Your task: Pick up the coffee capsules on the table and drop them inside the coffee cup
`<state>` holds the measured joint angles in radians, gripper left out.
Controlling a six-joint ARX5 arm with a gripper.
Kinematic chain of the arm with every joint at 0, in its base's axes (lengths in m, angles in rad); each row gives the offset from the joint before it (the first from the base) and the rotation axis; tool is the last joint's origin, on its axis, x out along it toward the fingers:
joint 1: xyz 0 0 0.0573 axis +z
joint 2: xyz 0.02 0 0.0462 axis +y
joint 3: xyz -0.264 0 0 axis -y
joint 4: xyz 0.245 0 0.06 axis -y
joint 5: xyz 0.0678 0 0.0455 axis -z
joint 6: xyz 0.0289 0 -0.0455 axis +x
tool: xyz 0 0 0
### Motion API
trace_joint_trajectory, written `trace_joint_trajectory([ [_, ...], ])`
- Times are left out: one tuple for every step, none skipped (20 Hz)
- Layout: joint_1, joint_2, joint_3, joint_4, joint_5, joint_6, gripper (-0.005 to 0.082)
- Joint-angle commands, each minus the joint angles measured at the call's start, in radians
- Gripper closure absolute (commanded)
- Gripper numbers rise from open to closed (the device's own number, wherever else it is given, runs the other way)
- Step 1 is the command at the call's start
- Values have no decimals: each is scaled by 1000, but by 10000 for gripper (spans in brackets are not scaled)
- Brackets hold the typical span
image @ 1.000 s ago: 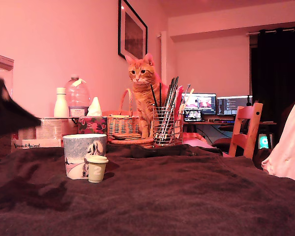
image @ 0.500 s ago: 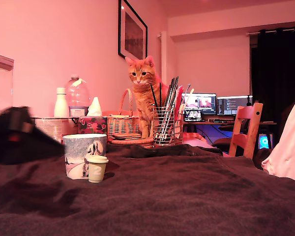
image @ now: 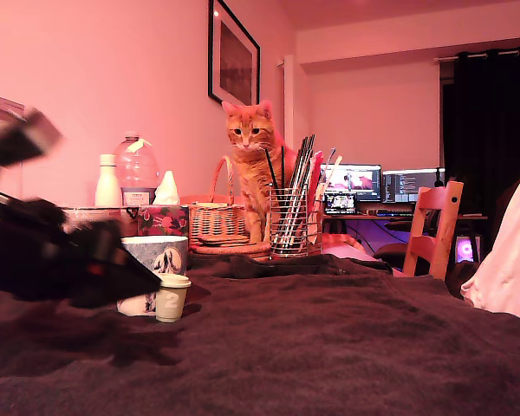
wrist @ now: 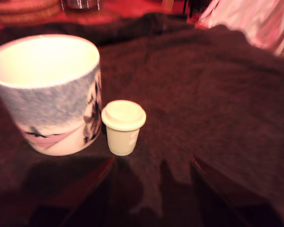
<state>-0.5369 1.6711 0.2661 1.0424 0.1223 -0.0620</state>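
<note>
Your gripper (image: 113, 276) comes in low from the exterior view's left, a dark blurred shape above the dark brown blanket (image: 329, 347) that covers the table. In the wrist view its two fingers (wrist: 85, 189) frame the lower edge, spread well apart with nothing between them. Ahead of them you see one cream-beige coffee capsule (wrist: 123, 125), wide flat rim uppermost, standing on the blanket. It sits just beside the coffee cup (wrist: 47, 94), on the side nearer the exterior camera; whether the two touch cannot be told. The cup stands upright, its pale inside lit, with a wintry scene on its wall. In the exterior view the gripper partly hides the cup's lower left. Behind, an orange cat (image: 251, 165) sits by a wicker basket (image: 212, 221) and a wire-mesh pen holder (image: 290, 224).
</note>
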Motion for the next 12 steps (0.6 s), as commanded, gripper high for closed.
trace_joint_trajectory([
  [-3, 32, 28, -1, 2, 11, 324],
  [-3, 51, 43, -5, 2, 13, 324],
  [-3, 66, 59, -15, 2, 23, 324],
  [-3, 76, 72, -33, 2, 30, 324],
  [-3, 85, 84, -47, 2, 30, 324],
  [-2, 93, 93, -52, 2, 44, 324],
  [-2, 103, 104, -56, 1, 44, 324],
  [0, 111, 114, -58, 0, 45, 324],
  [2, 119, 128, -71, 0, 44, 324],
  [4, 124, 143, -89, -4, 44, 324],
  [5, 129, 159, -110, -7, 44, 324],
  [5, 136, 174, -124, -11, 43, 324],
])
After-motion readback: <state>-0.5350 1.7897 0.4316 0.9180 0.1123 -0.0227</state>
